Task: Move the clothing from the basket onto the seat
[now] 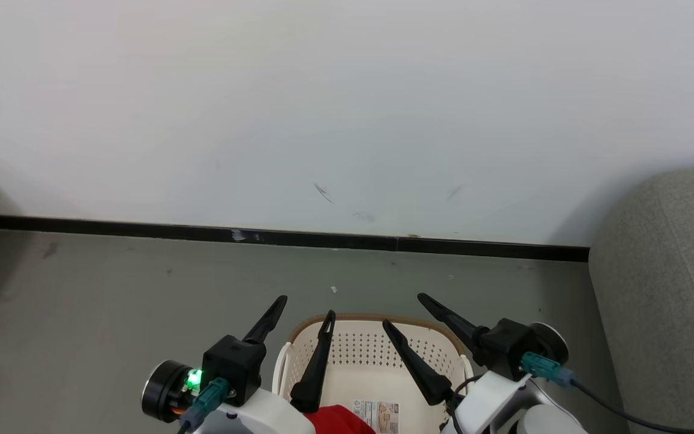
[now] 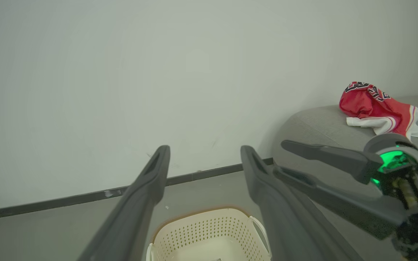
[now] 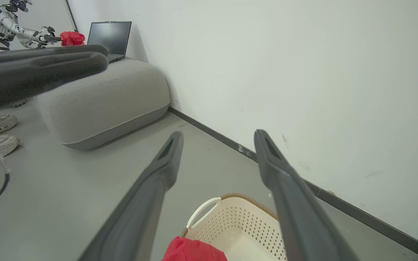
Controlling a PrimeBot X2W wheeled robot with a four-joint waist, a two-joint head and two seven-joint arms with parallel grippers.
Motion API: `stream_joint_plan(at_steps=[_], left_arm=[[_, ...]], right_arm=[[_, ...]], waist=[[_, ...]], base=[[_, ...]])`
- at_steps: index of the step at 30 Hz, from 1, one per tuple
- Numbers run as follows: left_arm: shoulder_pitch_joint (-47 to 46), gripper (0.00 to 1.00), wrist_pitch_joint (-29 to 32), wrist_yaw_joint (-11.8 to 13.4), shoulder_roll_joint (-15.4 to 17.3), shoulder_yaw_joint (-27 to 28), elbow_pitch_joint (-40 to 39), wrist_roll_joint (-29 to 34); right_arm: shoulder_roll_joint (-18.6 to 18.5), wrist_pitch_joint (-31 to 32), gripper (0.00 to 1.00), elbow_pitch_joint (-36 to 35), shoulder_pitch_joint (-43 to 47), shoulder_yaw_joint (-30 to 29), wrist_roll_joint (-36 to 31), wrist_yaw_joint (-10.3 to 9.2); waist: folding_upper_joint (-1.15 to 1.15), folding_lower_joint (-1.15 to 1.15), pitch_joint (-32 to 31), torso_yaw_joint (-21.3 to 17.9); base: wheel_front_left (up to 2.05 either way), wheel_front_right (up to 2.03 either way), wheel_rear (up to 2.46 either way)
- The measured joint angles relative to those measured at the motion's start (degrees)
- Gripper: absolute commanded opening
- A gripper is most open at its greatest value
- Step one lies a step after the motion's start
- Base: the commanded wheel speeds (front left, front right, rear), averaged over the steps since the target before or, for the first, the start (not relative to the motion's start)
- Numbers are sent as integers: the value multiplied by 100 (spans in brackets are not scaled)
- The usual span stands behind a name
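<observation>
While both grippers hang above the basket holding nothing (the left gripper with its fingers spread, the right gripper just as wide), a red garment lies in the basket's near end, under the base of the left gripper's inner finger. The jersey lies on the grey seat, well apart from both grippers.

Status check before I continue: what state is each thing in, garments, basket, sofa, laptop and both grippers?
Cream perforated plastic basket: upright on the floor, holding a red garment.
Plain red garment: bunched at the basket's near end.
Red "23" jersey: crumpled on the sofa.
Grey woven-fabric sofa: bearing the jersey.
Left gripper: open, empty, over the basket.
Right gripper: open, empty.
Black laptop: lid open.
</observation>
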Motion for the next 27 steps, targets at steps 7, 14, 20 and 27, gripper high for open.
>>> stream_joint_plan(at_steps=[7,14,20,27], left_arm=[[164,100,-8,103,58,170,124,-21],[261,100,-60,157,82,274,269,-100],[422,100,-144,253,145,434,435,-105],[541,100,-218,302,175,580,614,-179]], right_arm=[[-53,0,100,-143,142,-326,-135,0],[-204,0,100,-270,352,-646,-223,0],[-320,0,100,-404,540,-934,-280,0],[-378,0,100,-561,748,-1229,-293,0]], waist=[[0,0,25,-170],[0,0,65,-352],[0,0,112,-511],[0,0,176,-693]], base=[[0,0,0],[0,0,0],[0,0,0],[0,0,0]])
